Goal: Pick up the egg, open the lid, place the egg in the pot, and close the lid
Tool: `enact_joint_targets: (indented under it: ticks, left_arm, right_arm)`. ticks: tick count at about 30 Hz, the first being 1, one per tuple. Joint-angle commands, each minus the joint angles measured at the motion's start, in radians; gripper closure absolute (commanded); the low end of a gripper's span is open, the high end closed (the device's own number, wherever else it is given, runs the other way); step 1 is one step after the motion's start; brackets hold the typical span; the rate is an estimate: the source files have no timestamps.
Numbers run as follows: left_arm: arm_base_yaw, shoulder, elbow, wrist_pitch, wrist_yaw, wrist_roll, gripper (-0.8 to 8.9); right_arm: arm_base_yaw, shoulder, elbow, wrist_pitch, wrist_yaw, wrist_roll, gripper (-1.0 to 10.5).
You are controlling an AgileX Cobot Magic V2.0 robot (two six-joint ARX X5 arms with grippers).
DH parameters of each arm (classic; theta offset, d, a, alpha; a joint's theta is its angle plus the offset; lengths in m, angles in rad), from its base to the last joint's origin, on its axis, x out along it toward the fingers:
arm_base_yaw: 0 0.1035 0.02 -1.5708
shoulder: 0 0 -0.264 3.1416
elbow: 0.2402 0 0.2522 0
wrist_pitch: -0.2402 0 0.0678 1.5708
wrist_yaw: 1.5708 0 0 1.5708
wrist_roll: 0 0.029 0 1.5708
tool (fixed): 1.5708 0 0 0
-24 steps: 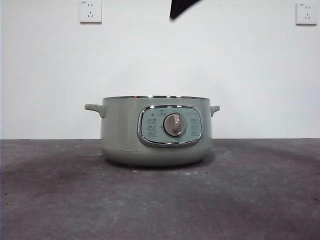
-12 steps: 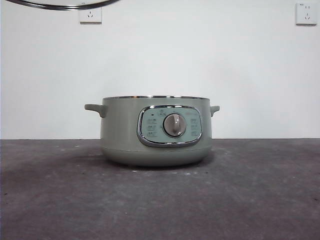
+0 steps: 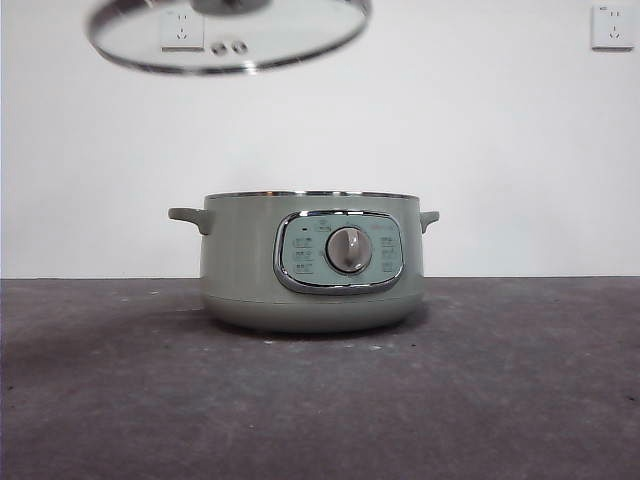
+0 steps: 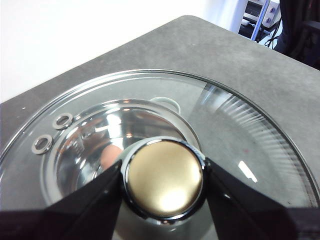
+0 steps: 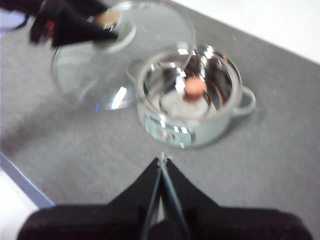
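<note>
Lid [image 3: 228, 35]: clear glass dome, chrome rim, two small metal vent rings, held tilted in the air above and left of the pot in the front view, well clear of its rim. Half a second ago only a sliver of its rim showed at the top edge; it now hangs lower, with most of the disc visible. Left gripper [image 4: 162, 182]: both black jaws clamped on the lid's round knob [image 4: 164, 176], which reads glossy gold with a chrome collar in the left wrist view. Pot [image 3: 311, 262]: sage-green, round, smooth matte wall, two small side handles, chrome-framed panel with silver dial [image 3: 349, 249]; it stands uncovered on the dark grey, rough-textured table [image 3: 520, 400], position unchanged. Egg [image 5: 193, 87]: small, orange-brown, oval, lying on the polished steel floor inside the pot. Right gripper [image 5: 162, 161]: jaws together, empty, hovering off to one side of the pot, apart from it.
</note>
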Motion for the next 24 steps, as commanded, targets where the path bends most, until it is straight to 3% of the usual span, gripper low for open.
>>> enact_joint_targets:
  ticks: [1,6,13,24]
  left_arm:
    - [-0.015,0.042,0.011,0.090,-0.013,0.008,8.21]
    - [-0.033,0.158,0.030,0.172,-0.048,0.009,8.21]
    - [-0.047,0.350,0.219,0.150,-0.069,0.012,8.21]
    - [-0.058,0.489,0.246,0.143,-0.125,0.054,8.21]
  right_arm:
    - [0.002,-0.101,-0.129,-0.027,0.025,0.042,9.6]
    - [0.002,-0.289,-0.352,-0.027,0.049,0.108,9.6]
    - [0.002,-0.475,-0.616,-0.027,0.049,0.196,9.6]
    - [0.002,-0.497,-0.680,-0.027,0.051,0.206,9.6]
